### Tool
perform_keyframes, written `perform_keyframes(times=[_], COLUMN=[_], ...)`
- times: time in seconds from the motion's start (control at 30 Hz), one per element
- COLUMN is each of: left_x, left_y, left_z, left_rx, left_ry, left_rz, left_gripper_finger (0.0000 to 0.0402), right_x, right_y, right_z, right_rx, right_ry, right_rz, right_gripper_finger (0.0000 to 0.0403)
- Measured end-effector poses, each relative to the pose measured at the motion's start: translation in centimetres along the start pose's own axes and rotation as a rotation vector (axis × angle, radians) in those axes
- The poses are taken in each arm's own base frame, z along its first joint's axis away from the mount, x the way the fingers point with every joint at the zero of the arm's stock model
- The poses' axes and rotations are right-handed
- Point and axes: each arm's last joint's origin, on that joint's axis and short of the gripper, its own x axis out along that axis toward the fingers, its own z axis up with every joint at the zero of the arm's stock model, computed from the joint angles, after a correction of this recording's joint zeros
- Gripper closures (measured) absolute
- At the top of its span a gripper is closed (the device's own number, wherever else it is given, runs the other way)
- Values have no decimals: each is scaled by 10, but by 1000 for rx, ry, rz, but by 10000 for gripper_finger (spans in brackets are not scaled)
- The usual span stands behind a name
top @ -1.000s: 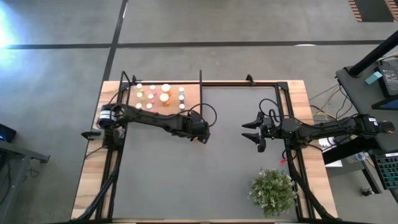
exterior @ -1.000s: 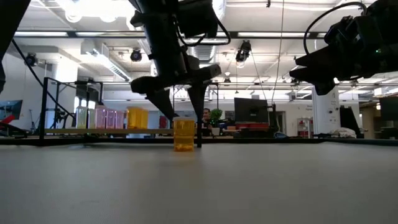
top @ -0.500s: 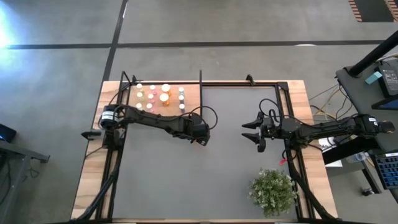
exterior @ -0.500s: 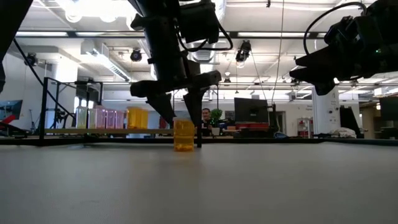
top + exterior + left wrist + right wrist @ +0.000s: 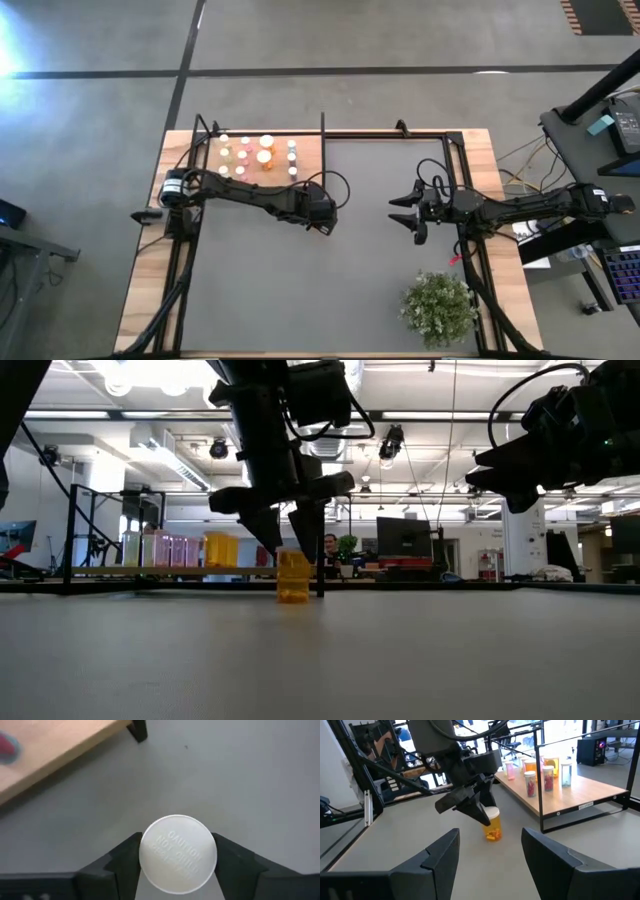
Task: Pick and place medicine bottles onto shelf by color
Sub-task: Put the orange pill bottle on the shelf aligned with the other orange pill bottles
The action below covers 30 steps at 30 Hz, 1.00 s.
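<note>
Orange medicine bottle (image 5: 293, 576) stood upright on grey tabletop (image 5: 330, 280) at frame centre, white cap (image 5: 178, 854) clasped between fingers of left gripper (image 5: 291, 542); shelf (image 5: 310, 150) with remaining bottles (image 5: 256, 155) seen upper left; right gripper (image 5: 409, 214) held spread, empty, right of centre

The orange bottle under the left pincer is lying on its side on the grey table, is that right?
No. The orange bottle stands upright on the grey table, as the low view shows; the left pincer is indeed over it, fingers at either side of its cap.
</note>
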Motion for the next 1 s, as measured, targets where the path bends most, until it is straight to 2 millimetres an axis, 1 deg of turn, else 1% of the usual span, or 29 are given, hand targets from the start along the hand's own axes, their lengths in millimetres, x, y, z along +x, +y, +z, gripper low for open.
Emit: perform_keyframes(times=[0.1, 0.2, 0.4, 0.53, 0.67, 0.8, 0.9, 1.0], left_x=[-9, -21, -48, -61, -64, -64, -65, -60], left_y=[4, 13, 42, 61, 78, 96, 109, 122], left_z=[3, 7, 21, 29, 31, 23, 17, 13], left_rx=[-2, -3, -25, -30, -42, -97, -129, -167], left_ry=[-22, -35, -60, -97, -108, -103, -123, -144], left_rz=[11, 48, 154, 243, 299, 322, 308, 293], left_gripper_finger=[204, 203, 202, 201, 201, 201, 201, 201], right_x=[0, 0, 0, 0, 0, 0, 0, 0], right_y=[0, 0, 0, 0, 0, 0, 0, 0], right_z=[0, 0, 0, 0, 0, 0, 0, -1], right_rx=[0, 0, 0, 0, 0, 0, 0, 0], right_ry=[0, 0, 0, 0, 0, 0, 2, 5], right_rz=[0, 1, 0, 0, 0, 1, 0, -1], right_gripper_finger=[200, 200, 200, 200, 200, 200, 200, 200])
